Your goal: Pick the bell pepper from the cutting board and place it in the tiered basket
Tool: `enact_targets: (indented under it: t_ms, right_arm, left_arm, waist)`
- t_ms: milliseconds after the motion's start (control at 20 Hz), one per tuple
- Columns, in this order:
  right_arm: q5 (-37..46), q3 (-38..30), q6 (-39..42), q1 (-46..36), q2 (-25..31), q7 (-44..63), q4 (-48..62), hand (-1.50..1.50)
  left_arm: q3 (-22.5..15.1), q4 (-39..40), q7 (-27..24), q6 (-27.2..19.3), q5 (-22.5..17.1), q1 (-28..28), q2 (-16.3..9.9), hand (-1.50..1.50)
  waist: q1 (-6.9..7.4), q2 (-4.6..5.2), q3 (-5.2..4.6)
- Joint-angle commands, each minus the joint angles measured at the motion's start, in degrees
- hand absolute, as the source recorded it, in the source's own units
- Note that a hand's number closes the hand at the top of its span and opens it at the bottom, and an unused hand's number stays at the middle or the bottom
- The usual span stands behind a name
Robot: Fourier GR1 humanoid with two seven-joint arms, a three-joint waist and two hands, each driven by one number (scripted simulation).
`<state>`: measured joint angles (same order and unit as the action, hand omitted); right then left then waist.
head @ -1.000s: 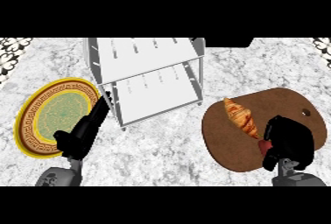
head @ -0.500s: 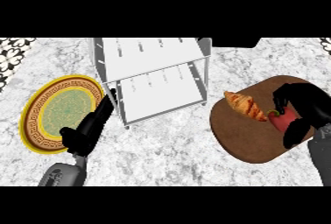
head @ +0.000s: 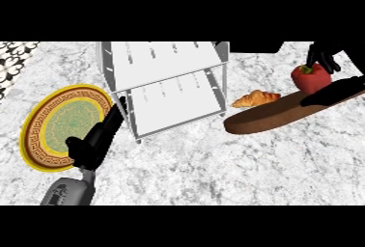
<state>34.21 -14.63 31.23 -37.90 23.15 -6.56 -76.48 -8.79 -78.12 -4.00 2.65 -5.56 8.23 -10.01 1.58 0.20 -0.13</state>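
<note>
The red bell pepper [head: 311, 78] hangs at the right, above the far end of the brown cutting board [head: 265, 117]. My right hand [head: 324, 54] is shut on it, with fingers curled over its top and the rest of the hand dark below it. The white tiered basket [head: 165, 112] stands at the middle top, left of the pepper, with both shelves bare. Beside the basket's lower left corner my left hand [head: 95, 141] rests open, holding nothing.
A croissant [head: 255, 98] lies at the cutting board's far left edge, between basket and pepper. A round yellow and green plate [head: 58, 121] sits on the marble counter [head: 214, 169] at the left, partly under my left hand.
My right hand has closed round the bell pepper and lifted it off the board, up and to the right. The left hand has barely moved.
</note>
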Motion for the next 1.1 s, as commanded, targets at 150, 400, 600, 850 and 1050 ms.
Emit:
enact_targets:
  t_ms: [150,400,600,850,1050]
  right_arm:
    - [-5.6,-1.2,3.6,-18.1,-3.5,9.9,7.6,1.50]
    - [-3.6,1.7,-2.0,-27.7,-9.8,17.6,12.9,1.50]
    - [-3.6,2.2,-4.2,-35.6,-13.8,22.2,19.9,1.50]
    - [-1.3,4.4,-10.8,-40.4,-20.0,23.6,26.7,1.50]
    - [-1.0,5.4,-9.9,-43.3,-20.4,21.2,33.2,1.50]
  left_arm:
    - [0.1,0.1,-0.4,0.0,0.7,-1.5,1.0,0.00]
    - [1.1,-0.4,0.0,0.3,0.7,-1.0,0.6,0.00]
    - [0.4,2.0,-1.6,0.7,1.6,-0.4,1.6,0.00]
    - [2.2,2.8,-1.6,1.9,0.8,1.3,0.6,0.00]
    - [0.4,1.7,-0.5,-0.1,2.8,-0.3,2.3,0.00]
  waist:
    - [-0.59,-0.11,0.10]
    - [-0.39,-0.07,0.09]
    - [-0.06,0.11,0.07]
    - [0.03,0.23,0.06]
    - [-0.13,0.15,0.09]
